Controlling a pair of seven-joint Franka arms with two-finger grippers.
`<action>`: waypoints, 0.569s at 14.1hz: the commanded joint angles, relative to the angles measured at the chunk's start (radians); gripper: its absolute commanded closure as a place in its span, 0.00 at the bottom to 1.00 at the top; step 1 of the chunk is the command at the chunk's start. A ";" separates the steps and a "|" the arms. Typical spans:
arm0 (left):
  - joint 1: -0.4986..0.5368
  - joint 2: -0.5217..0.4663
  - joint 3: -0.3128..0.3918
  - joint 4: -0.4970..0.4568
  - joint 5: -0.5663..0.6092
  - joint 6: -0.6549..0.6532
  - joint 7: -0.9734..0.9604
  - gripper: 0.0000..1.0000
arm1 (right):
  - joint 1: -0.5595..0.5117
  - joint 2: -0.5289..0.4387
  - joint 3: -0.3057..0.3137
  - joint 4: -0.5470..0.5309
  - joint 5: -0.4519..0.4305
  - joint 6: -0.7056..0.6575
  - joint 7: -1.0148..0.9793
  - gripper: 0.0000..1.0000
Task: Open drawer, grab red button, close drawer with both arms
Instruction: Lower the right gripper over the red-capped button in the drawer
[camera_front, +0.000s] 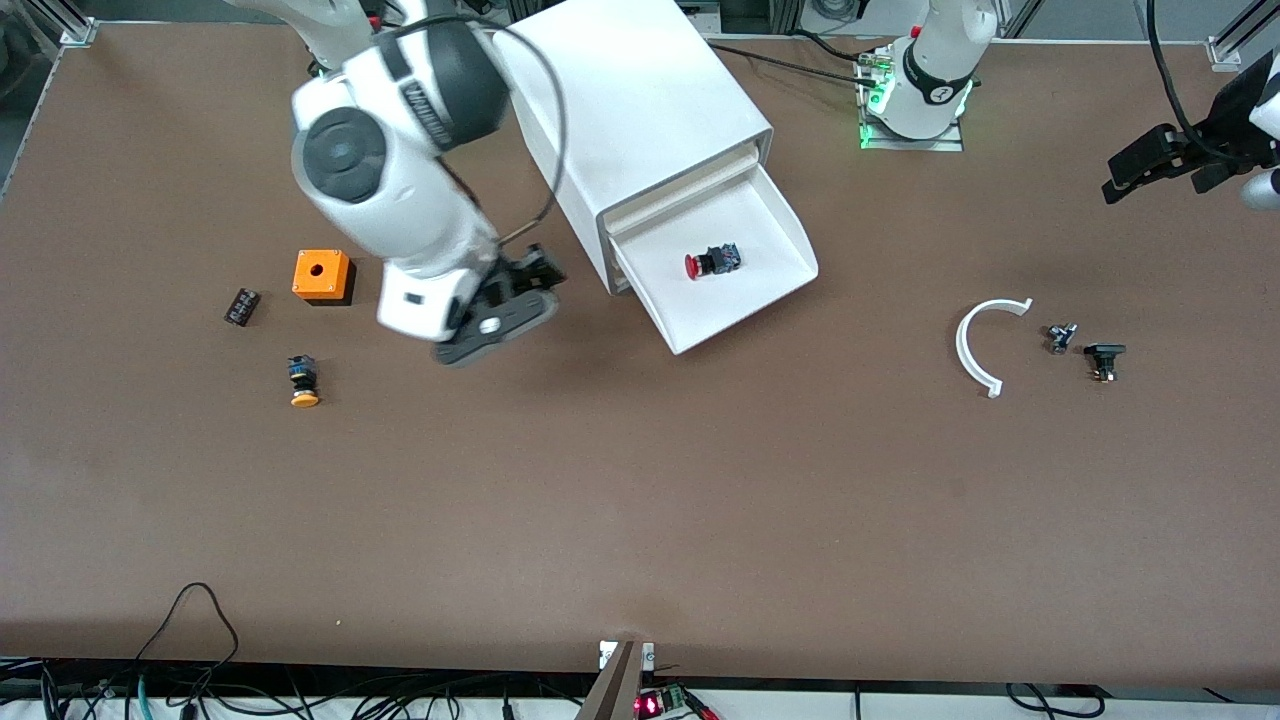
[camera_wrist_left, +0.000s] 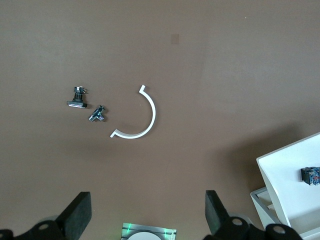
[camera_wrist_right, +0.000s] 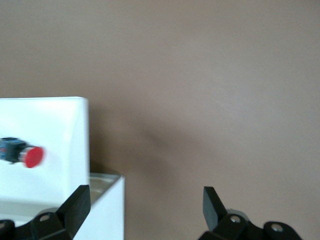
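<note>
Drawer (camera_front: 735, 275): pulled out of the white cabinet (camera_front: 640, 110) at upper centre of the front view, its flared lip toward the front camera.
Button (camera_front: 711, 261): lying on its side on the drawer floor (red cap toward the right arm's end).
Right tool (camera_front: 510, 300): left of centre in the front view, over the counter (camera_front: 640, 500) just beside the open drawer, fingers spread, holding nothing.
Left tool (camera_front: 1150, 165): upper right edge of the front view, waiting, fingers spread and empty.
White curved strip (camera_front: 975, 345): on the counter at centre right, two small dark parts beside it.

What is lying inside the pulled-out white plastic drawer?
The wide white plastic drawer holds only a small red-capped push button, lying on its side. The drawer's inner end, under the white box cabinet, is hidden.
</note>
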 joint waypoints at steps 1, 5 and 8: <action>-0.015 -0.018 0.009 -0.019 0.025 0.016 -0.010 0.00 | 0.009 0.071 0.054 0.095 0.002 0.081 -0.159 0.00; -0.015 -0.018 0.009 -0.019 0.026 0.019 -0.010 0.00 | 0.087 0.107 0.118 0.095 -0.014 0.150 -0.318 0.00; -0.016 -0.018 0.007 -0.019 0.026 0.036 0.002 0.00 | 0.134 0.199 0.120 0.145 -0.033 0.186 -0.568 0.00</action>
